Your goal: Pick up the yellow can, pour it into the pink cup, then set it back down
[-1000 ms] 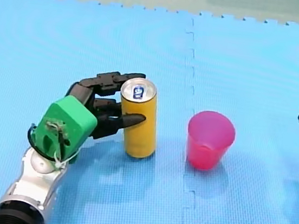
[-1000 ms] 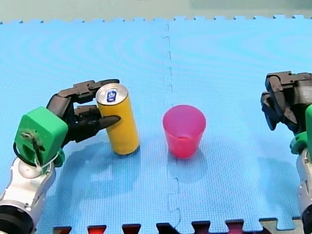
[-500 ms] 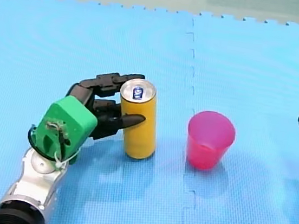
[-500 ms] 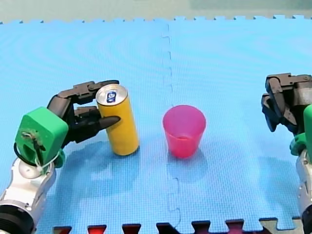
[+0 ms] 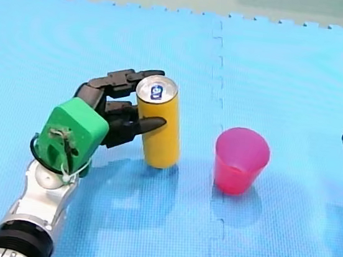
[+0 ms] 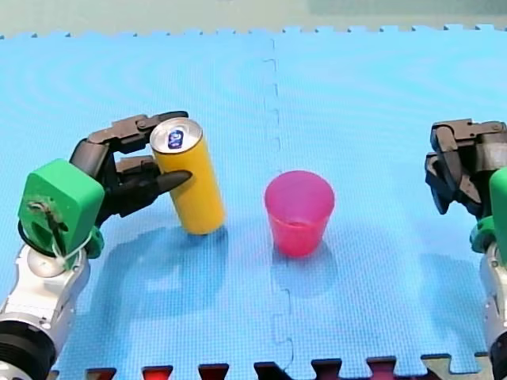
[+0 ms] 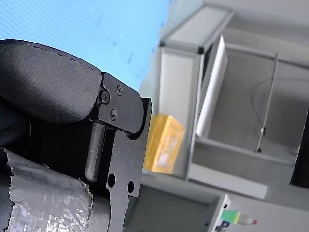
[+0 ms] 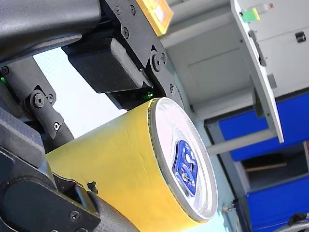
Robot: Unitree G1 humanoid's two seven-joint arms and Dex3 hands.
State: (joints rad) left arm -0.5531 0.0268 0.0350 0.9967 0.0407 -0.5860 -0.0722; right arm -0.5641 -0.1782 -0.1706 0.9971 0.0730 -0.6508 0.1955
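Note:
A tall yellow can (image 5: 159, 130) with a silver top is held by my left hand (image 5: 153, 99), which is shut on it from the left, with fingers behind its rim and the thumb across its front. The can leans with its top towards the left, its base just above the blue mat. The second wrist view shows the same can (image 8: 120, 164) close up between the black fingers (image 8: 111, 63). The pink cup (image 5: 241, 161) stands upright and open to the can's right, a short gap away. My right hand (image 6: 463, 162) is at the far right edge, holding nothing.
The surface is a blue foam mat (image 5: 107, 39) of interlocking tiles, with a seam (image 5: 218, 78) running back between can and cup. Its toothed front edge (image 6: 261, 370) lies close below. Grey cabinets (image 7: 212, 111) appear beyond the mat in the first wrist view.
My left hand has raised the can slightly off the mat and tipped its top to the left. The cup and the right hand have stayed put.

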